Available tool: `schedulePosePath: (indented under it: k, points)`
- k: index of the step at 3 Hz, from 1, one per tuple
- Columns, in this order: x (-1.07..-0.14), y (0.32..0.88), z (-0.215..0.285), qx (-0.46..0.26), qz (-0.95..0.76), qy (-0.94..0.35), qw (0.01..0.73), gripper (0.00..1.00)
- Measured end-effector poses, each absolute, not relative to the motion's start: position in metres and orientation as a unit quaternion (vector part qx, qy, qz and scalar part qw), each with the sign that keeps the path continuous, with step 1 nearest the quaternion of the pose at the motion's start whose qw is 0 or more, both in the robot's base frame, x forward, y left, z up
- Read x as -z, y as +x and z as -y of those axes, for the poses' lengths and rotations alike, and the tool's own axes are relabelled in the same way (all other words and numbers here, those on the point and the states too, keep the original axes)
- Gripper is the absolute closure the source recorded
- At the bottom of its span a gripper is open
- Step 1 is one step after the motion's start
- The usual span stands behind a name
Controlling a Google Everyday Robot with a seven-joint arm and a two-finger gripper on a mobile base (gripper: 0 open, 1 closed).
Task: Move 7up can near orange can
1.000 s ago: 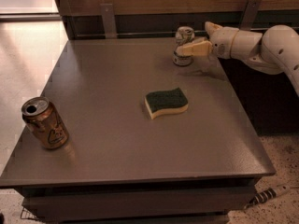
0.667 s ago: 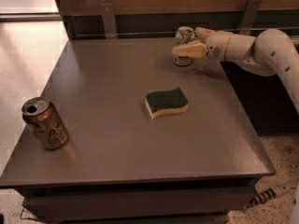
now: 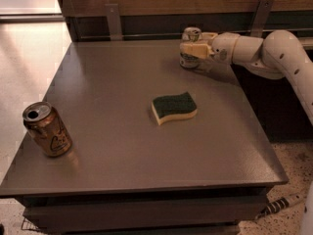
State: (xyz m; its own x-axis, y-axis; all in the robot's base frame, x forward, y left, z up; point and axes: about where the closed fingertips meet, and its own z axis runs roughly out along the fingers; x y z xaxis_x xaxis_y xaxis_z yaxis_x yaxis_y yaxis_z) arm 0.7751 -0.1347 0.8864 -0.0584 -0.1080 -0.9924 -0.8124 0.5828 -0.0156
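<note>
The 7up can (image 3: 191, 35), silver-white with a silver top, stands upright near the table's back edge, right of centre. My gripper (image 3: 194, 47) reaches in from the right on a white arm and is at the can, covering part of its side. The orange can (image 3: 47, 129), copper-gold with a pale logo patch and an open silver top, stands upright near the table's front left corner, far from the 7up can.
A green-and-yellow sponge (image 3: 173, 106) lies in the middle of the grey table (image 3: 107, 82). A wooden wall with metal brackets (image 3: 113, 19) runs behind the back edge. The table's right edge drops to a dark gap and speckled floor.
My gripper has moved a little to the left and now sits closer around the 7up can. Both cans and the sponge have stayed in place.
</note>
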Motion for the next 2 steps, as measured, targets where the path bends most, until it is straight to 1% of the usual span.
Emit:
schedulePosePath:
  k: [1, 2]
  points:
    - [-0.8859, 0.7755, 0.1310, -0.299, -0.663, -0.348, 0.591, 0.93]
    - [-0.8870, 0.7751, 0.1278, -0.299, -0.664, -0.349, 0.590, 1.00]
